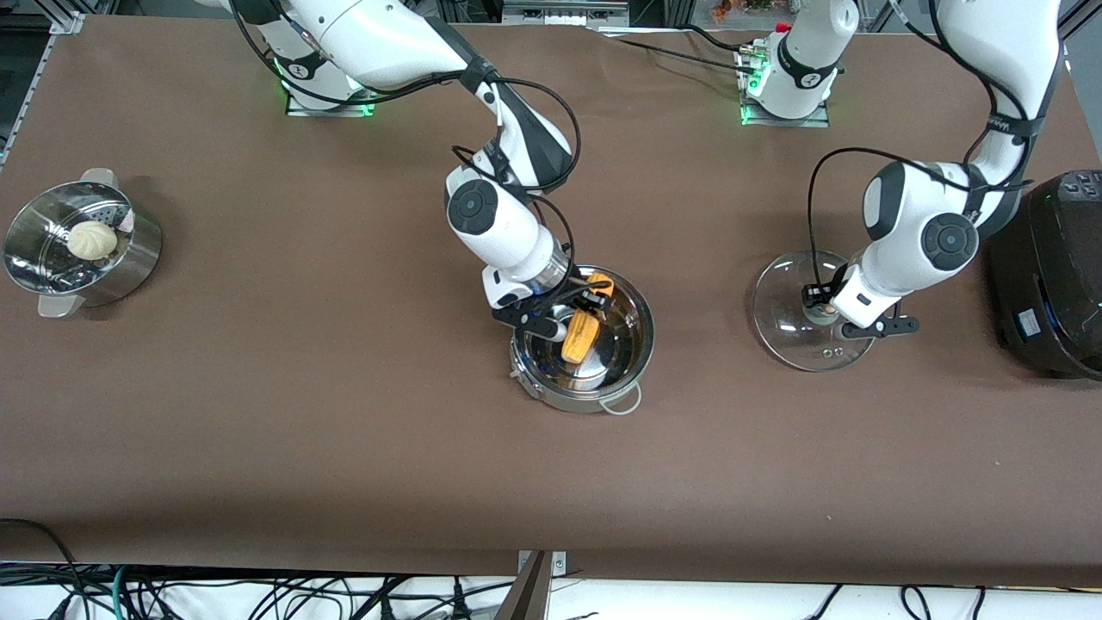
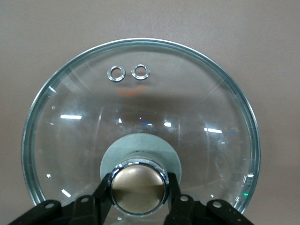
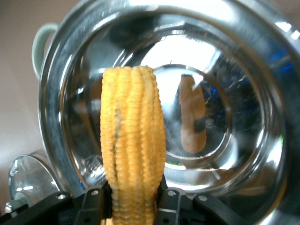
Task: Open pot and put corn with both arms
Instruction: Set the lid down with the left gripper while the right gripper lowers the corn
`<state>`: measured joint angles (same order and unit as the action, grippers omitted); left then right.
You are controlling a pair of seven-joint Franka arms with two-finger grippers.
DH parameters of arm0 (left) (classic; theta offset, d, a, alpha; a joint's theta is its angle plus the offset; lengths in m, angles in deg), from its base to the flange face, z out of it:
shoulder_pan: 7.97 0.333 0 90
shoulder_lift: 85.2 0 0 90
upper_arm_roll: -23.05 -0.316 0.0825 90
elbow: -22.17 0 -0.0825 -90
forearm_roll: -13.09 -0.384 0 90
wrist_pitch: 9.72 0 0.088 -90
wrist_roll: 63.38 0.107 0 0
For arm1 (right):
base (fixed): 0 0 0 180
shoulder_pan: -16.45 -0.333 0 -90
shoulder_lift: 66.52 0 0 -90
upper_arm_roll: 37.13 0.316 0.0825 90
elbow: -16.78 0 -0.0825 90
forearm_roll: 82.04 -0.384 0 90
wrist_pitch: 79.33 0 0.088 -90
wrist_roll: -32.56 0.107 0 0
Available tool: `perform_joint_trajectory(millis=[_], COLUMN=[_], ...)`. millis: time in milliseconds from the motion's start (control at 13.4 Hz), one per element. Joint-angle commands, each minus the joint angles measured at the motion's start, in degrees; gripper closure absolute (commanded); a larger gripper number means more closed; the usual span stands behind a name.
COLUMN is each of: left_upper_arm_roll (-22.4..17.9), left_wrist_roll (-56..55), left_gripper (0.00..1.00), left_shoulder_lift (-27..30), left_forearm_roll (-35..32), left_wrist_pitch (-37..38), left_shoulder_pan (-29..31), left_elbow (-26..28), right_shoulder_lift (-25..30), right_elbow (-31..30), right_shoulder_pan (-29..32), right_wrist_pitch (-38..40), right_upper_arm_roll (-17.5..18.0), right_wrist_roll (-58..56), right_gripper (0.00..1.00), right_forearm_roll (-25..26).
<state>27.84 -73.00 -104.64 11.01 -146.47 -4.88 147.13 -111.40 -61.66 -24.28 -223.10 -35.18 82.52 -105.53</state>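
The shiny steel pot (image 1: 624,344) stands open mid-table, also in the right wrist view (image 3: 253,93). My right gripper (image 1: 578,315) is shut on the yellow corn cob (image 1: 582,334) and holds it over the pot's bowl; the cob (image 3: 133,140) sits between the black fingers (image 3: 91,206). The clear glass lid (image 1: 788,340) is held just above the table toward the left arm's end. My left gripper (image 1: 825,301) is shut on the lid's round knob (image 2: 138,187), with the lid (image 2: 140,103) still a little above the table.
A perforated steel steamer pot (image 1: 34,237) with a pale bun (image 1: 92,239) stands at the right arm's end. A large black cooker (image 1: 1055,275) stands at the left arm's end, close to the left arm's wrist.
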Motion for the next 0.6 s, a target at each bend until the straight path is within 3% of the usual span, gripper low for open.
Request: perform_joint_trajectory(millis=[0,75,150,224,299,374,449,524], left_upper_arm_roll=[0.92,0.92,0.92,0.83,0.83,0.83,0.83,0.83], left_wrist_roll=[1.44,1.79,1.79,1.71,1.62,1.7,1.62,1.36], left_gripper=[0.52,0.28,0.1,0.09,0.06,0.05,0.0,0.0], left_shoulder_lift=[-1.3,-1.22,-0.95,-0.43,0.97,3.33,6.05,8.08], left_forearm_roll=[-1.09,-1.09,-1.09,-1.09,-1.09,-1.17,-1.17,-1.09], left_wrist_pitch=[-0.89,-0.89,-0.71,-0.19,1.47,4.01,7.86,12.08], left_shoulder_pan=[1.13,1.13,1.22,1.22,1.22,1.22,1.22,1.22], left_elbow=[-0.33,-0.33,-0.42,-0.5,-0.85,-1.9,-3.48,-6.02], right_shoulder_lift=[-2.67,-3.46,-3.9,-3.99,-4.17,-4.25,-4.17,-4.08], right_elbow=[1.8,1.8,1.8,1.71,1.71,1.71,1.62,1.62], right_shoulder_pan=[0.48,-0.04,-0.31,-0.49,-0.57,-0.57,-0.75,-0.75], right_wrist_pitch=[-2.82,-4.41,-5.47,-5.48,-5.39,-5.3,-5.3,-5.3], right_upper_arm_roll=[0.42,0.5,0.5,0.5,0.5,0.5,0.42,0.5], right_wrist_roll=[-2.06,-1.88,-1.8,-1.88,-1.88,-1.62,-1.62,-1.45], right_gripper=[1.0,1.0,1.0,1.0,0.84,0.34,0.0,0.0], right_forearm_roll=[0.55,0.55,0.63,0.64,0.72,0.72,1.07,2.38])
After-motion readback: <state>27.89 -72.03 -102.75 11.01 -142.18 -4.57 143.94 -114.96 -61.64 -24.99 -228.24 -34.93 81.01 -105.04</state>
